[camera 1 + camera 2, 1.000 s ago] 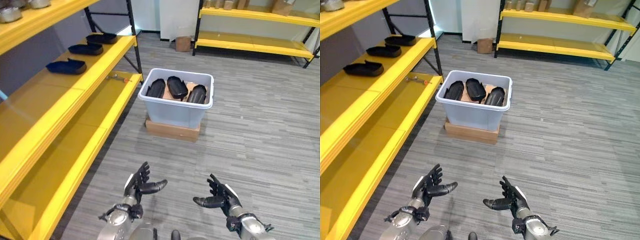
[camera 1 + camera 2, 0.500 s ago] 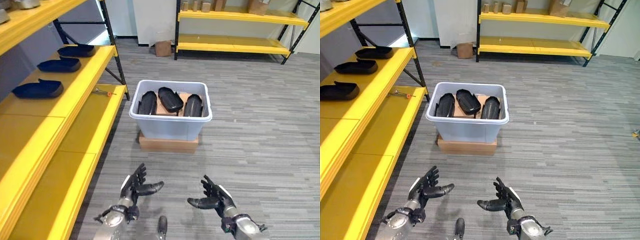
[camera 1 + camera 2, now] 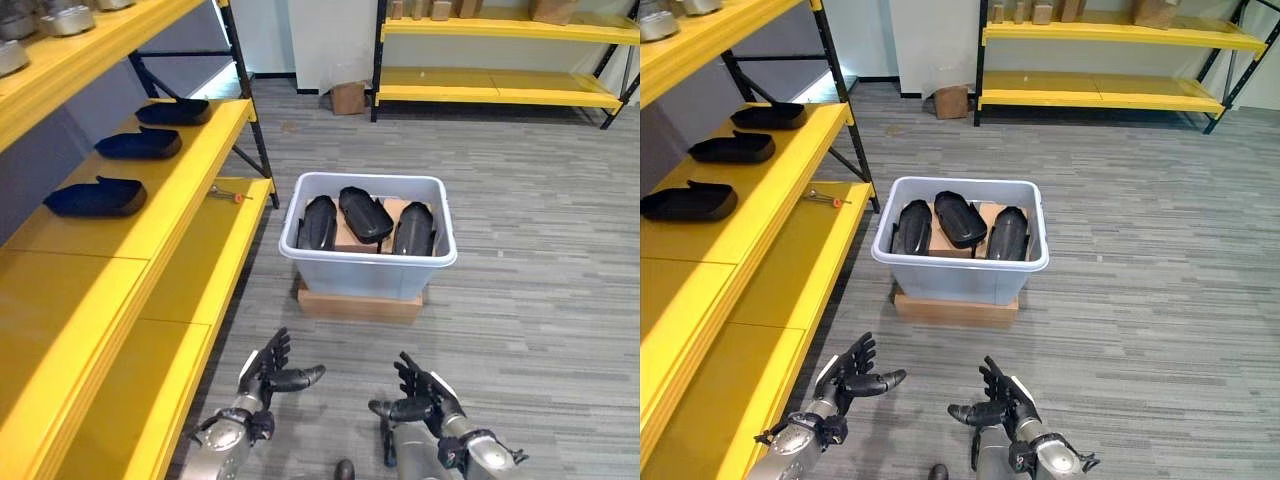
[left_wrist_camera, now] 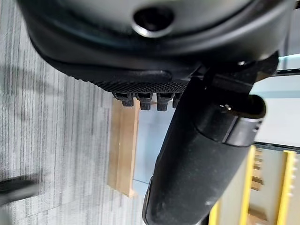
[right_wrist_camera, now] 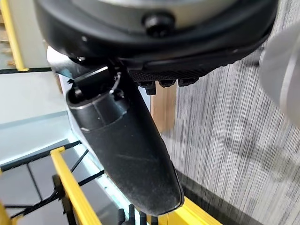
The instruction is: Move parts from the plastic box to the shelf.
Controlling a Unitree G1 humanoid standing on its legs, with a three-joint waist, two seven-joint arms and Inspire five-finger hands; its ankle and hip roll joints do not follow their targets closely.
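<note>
Overall, three black parts (image 3: 365, 212) in plastic box (image 3: 366, 271), three on shelf (image 3: 150, 215); left hand (image 3: 265, 374), right hand (image 3: 420, 396) spread, empty.

Looks like a warehouse or stockroom. Heavy yellow shelving (image 3: 190, 170) with black steel uprights runs down the left side, and a second yellow rack (image 3: 500, 85) stands against the far wall with cardboard boxes (image 3: 557, 9) on top. Grey striped carpet floor (image 3: 540, 200). Black molded parts (image 3: 95, 197) sit in a row on the left shelf, more in a grey plastic box (image 3: 367, 268) on the floor.
</note>
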